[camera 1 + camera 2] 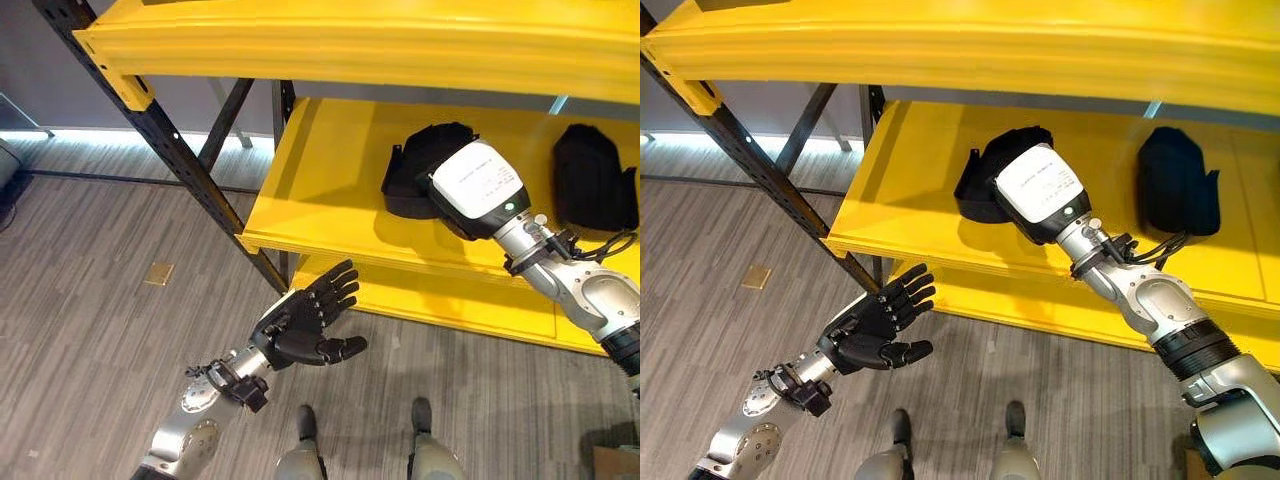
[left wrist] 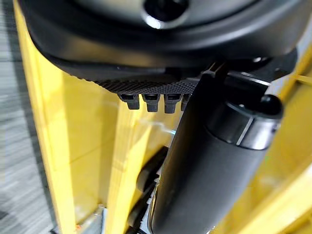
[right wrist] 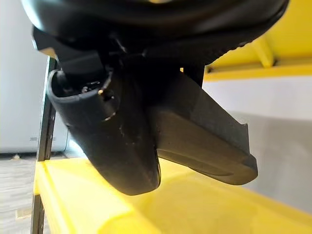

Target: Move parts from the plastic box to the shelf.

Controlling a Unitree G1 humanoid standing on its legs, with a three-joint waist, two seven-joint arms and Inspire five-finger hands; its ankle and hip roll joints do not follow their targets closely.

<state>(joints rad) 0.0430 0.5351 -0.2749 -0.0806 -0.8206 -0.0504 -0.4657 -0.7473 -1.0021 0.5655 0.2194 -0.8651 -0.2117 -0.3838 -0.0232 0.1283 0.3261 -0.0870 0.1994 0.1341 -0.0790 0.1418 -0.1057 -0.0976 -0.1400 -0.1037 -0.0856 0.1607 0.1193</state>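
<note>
The left hand [image 1: 310, 322] hangs in front of the yellow shelf [image 1: 320, 190], below its front edge and out over the grey floor [image 1: 90, 300], with its fingers straight and spread and nothing in them; from this I judge it idle for the moment. Above the middle board of the shelf the right hand holds a black part [image 1: 425, 160] in the air, reaching in from the shelf's right side. In the right wrist view a dark, smooth, rounded part shows right under the palm, above the yellow board, so the hand seems to be setting this part down or to be about to let it go, but the fingers are hidden behind the white wrist housing and the part, and I cannot tell whether they are curled or straight. Further right on the same board, well apart from the first, a second black part [image 1: 592, 178] already lies flat, so at least one piece looks delivered. Both parts are matt black, blocky moulded pieces with rounded corners. The plastic box is not to be judged from here, so how many parts remain is unclear.
</note>
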